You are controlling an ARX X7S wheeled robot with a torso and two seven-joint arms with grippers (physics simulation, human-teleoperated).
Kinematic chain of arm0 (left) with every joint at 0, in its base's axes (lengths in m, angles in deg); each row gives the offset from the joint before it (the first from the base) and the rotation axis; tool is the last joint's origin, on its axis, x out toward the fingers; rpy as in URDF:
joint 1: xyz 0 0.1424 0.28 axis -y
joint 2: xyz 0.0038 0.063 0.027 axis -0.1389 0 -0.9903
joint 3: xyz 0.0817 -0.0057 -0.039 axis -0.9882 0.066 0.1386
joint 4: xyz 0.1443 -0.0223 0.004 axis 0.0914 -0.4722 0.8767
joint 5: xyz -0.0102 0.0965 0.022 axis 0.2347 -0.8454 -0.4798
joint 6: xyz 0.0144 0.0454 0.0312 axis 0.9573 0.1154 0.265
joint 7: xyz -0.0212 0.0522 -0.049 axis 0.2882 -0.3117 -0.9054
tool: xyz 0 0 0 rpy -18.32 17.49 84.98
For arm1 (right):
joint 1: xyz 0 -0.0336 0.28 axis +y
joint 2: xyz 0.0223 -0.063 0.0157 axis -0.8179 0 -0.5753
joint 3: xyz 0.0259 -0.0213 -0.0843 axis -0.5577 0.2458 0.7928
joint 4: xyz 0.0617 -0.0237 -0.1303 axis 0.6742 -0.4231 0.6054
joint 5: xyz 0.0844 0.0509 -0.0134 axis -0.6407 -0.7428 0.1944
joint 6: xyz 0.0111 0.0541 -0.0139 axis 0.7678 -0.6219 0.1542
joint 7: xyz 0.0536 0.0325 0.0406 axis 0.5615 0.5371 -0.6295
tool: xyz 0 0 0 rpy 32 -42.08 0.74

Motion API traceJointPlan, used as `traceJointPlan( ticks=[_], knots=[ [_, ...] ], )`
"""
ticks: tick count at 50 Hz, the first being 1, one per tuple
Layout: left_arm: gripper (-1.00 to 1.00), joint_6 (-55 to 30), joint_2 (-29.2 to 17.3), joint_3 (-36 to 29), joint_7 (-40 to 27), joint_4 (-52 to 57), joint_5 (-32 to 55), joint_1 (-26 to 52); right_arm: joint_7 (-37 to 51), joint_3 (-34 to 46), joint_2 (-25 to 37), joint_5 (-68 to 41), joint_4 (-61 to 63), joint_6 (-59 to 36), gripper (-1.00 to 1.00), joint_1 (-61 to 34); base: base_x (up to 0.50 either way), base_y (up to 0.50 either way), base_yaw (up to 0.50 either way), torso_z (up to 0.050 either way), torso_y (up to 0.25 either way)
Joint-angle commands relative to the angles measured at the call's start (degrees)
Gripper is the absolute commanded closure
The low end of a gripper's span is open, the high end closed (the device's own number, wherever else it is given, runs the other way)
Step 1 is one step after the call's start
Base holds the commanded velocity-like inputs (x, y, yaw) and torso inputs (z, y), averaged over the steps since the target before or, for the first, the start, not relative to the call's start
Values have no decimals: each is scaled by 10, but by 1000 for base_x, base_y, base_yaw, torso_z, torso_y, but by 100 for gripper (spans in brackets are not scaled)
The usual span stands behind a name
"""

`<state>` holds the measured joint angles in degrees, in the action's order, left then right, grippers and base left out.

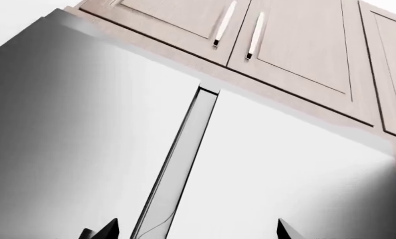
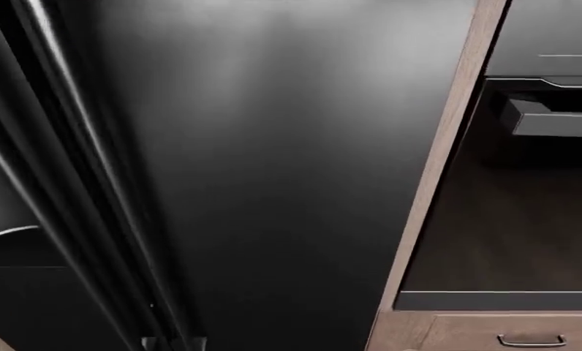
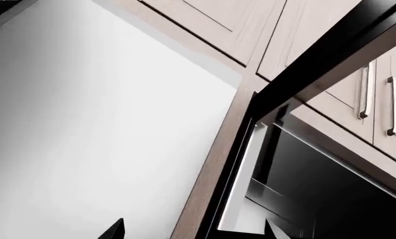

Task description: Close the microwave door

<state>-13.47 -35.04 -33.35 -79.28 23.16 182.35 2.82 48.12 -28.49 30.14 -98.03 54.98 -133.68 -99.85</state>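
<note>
Right hand (image 3: 192,230) spread — microwave door (image 3: 331,55) ajar.

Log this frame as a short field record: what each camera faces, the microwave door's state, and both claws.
head view: dark fridge door fills the frame; wood trim and an oven beside it
left wrist view: stainless fridge doors under wall cabinets
microwave door: swung open, above the oven handle
left claw: open, empty
right claw: open, empty
contact with door: none visible
</note>
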Motion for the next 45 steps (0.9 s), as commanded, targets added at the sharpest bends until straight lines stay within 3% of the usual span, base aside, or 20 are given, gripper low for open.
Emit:
traceJointPlan(
  ticks=[1, 23, 45],
  knots=[
    [-100, 5, -4, -4, 0, 2, 0, -1, 0, 2, -2, 1, 0, -8, -100, 0, 500, 1, 0, 0, 0],
    [-100, 15, -9, -8, 3, 5, 0, -4, 0, -1, -5, 7, 1, -4, -100, 0, 500, 1, 0, 0, 1],
    [-100, 23, -13, -14, 6, 6, -4, -9, 0, 8, -6, 4, -3, -2, -100, 0, 0, 0, 0, 0, 0]
  ],
)
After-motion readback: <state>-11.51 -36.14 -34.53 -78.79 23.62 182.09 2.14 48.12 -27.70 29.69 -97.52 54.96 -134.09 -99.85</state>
